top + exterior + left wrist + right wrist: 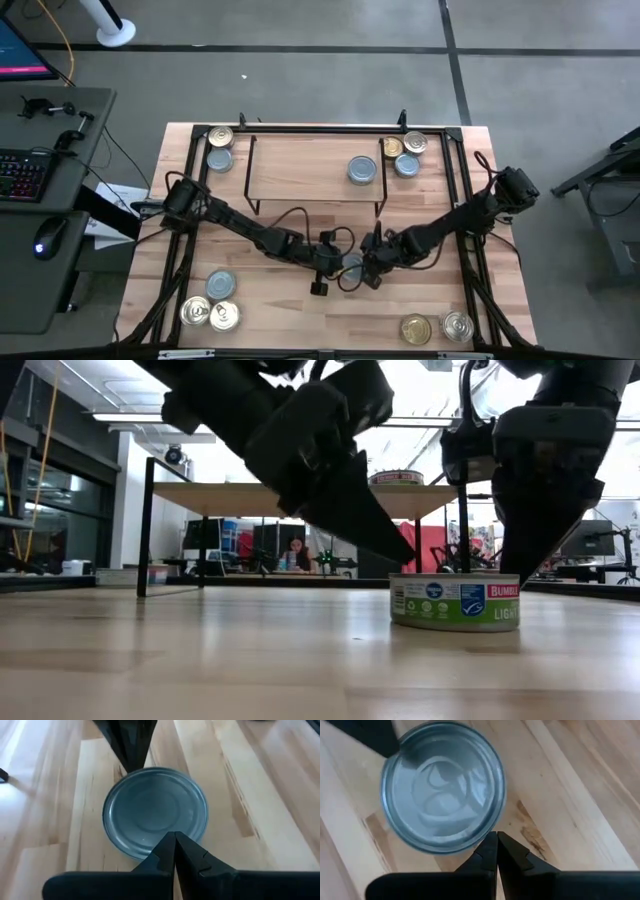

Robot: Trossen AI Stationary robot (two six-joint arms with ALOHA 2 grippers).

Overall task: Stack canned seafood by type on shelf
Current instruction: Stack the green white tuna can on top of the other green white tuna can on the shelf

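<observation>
A flat tin (455,600) of the canned seafood, with a pale-blue top (155,810) and a green-and-white label, stands upright on its base on the tabletop, in front of the shelf (315,185). My left gripper (175,840) is shut at the tin's left rim, slanting down. My right gripper (496,839) is shut at the tin's right rim, pointing more steeply down. One tin (362,169) lies on the shelf board. My left gripper's shut fingertips (400,552) meet the tin's top rim on its left side (167,851), coming slanting down from the table's left. The tin stays flat on the table. My right gripper's shut fingertips (518,560) meet the top rim on the right side (485,836), coming steeply from above and the right.
Other tins lie in groups: two at the far left (220,148), three at the far right (405,152), three at the near left (212,305), two at the near right (437,327). A black frame (460,180) borders the table. A dark cable (300,215) loops in front of the shelf.
</observation>
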